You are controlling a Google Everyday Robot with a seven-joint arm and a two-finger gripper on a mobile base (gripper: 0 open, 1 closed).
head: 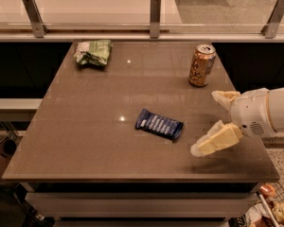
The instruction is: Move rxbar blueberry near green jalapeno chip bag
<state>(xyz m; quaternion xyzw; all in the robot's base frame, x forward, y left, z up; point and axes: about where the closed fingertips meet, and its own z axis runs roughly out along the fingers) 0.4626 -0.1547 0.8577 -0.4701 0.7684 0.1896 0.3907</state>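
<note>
The gripper (205, 122) (fingers spread wide, empty) hovers near the table's (85, 126) right edge, the rxbar blueberry (159, 124) lying flat just beside it, toward the middle.
</note>
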